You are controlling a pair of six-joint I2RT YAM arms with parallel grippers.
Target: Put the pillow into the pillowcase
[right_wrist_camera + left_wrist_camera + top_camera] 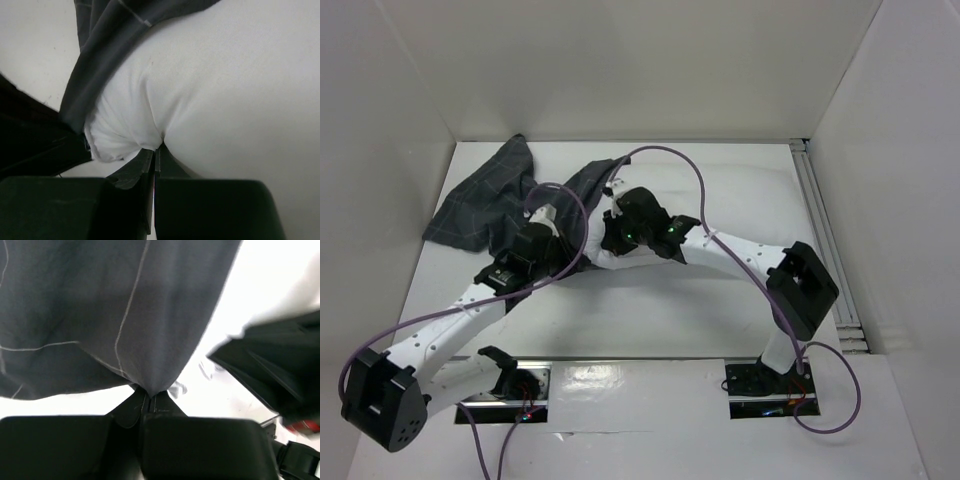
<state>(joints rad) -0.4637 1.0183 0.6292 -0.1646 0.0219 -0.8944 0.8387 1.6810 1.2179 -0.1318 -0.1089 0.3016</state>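
Note:
The dark grey pillowcase (480, 205) with thin pale grid lines lies rumpled at the table's back left. Much of the white pillow (617, 262) shows in the top view, behind and around the right arm; the arms and the cloth hide the remainder. My left gripper (542, 226) is shut on a pinched fold of the pillowcase (125, 315), and the cloth fans out from the closed fingertips of the left gripper (150, 393). My right gripper (157, 148) is shut on a tuck of the plump white pillow (225, 100). The pillowcase edge (100, 50) drapes over the pillow's corner.
White walls enclose the table on three sides. A metal rail (823, 235) runs along the right edge. Purple cables (665, 152) loop over both arms. In the left wrist view the right arm's black wrist (272, 372) sits close on the right.

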